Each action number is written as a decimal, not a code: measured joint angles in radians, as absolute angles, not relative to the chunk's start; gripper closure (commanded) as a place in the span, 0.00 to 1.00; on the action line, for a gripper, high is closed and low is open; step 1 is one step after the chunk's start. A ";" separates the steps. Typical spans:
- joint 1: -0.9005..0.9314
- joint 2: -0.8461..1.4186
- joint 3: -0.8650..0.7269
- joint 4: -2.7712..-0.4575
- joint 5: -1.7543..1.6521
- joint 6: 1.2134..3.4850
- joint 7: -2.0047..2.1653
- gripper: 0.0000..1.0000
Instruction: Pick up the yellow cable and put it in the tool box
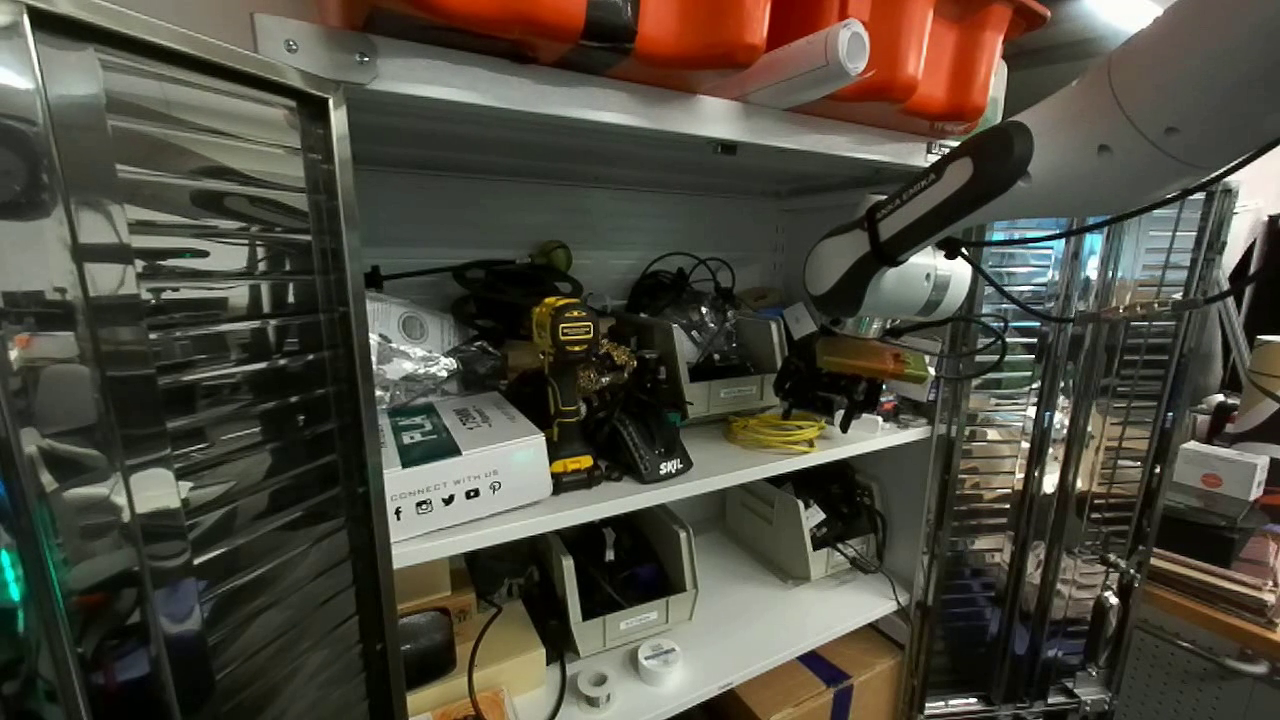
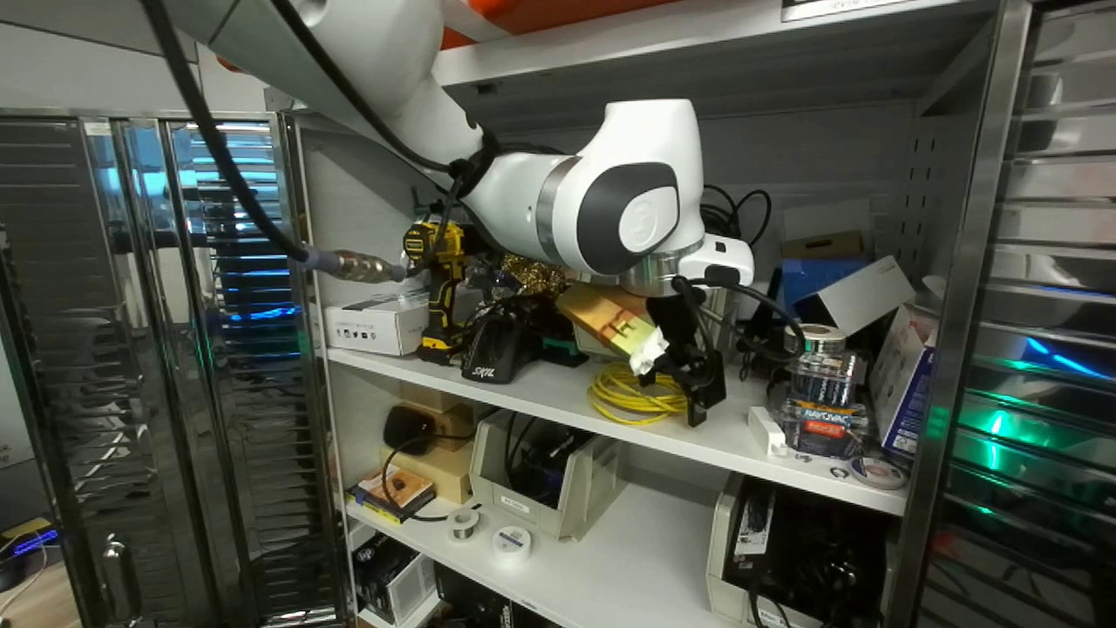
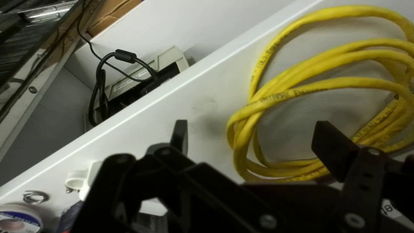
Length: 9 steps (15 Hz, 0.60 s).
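The yellow cable [image 1: 775, 432] lies coiled on the upper shelf near its front edge; it shows in an exterior view [image 2: 621, 394] and in the wrist view [image 3: 291, 94]. My gripper [image 1: 820, 412] is open and empty just above the coil's side; it also shows in an exterior view [image 2: 673, 399]. In the wrist view my gripper [image 3: 250, 134] has one finger outside the coil over bare shelf and one over the loop. Several whitish-grey bins fit the tool box: one behind the cable [image 1: 735, 397], others on the lower shelf [image 1: 635, 625] [image 1: 770, 525]. I cannot tell which is meant.
A yellow-black drill [image 1: 568, 380], a black SKIL charger [image 1: 655, 445] and a white labelled carton [image 1: 470, 480] stand beside the cable. Battery packs [image 2: 824, 427] and a small white block [image 2: 767, 432] sit on the other side. Orange bins [image 1: 690, 35] rest above.
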<state>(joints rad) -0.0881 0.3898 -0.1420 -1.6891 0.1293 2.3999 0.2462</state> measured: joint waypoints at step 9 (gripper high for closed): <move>-0.086 0.390 -0.142 -1.679 0.086 2.349 0.269 0.91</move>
